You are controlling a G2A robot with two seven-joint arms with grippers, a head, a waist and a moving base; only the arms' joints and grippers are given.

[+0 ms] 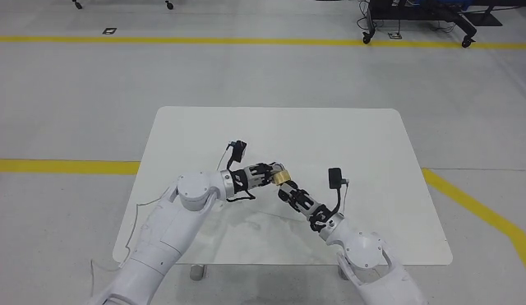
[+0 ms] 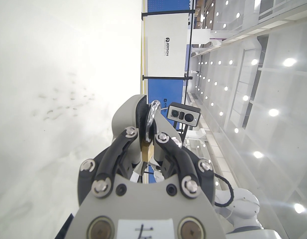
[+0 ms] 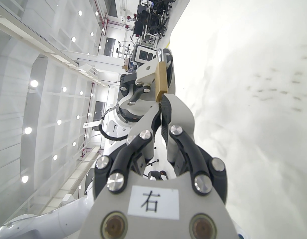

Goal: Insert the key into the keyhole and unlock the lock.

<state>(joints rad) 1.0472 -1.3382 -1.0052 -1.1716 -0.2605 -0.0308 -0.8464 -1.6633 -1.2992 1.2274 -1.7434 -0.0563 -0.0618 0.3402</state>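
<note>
While left end effector (image 2: 149, 119) clamps lock (image 2: 147, 151), jaws closed

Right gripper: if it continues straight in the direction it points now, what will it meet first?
The brass padlock. The right gripper has its shut fingertips at the padlock's bottom end, apparently touching it. The left gripper holds the padlock from the far side.

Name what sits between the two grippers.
The lock: in the right wrist view it is clamped in the left gripper, its bottom end meeting the shut right gripper.
</note>
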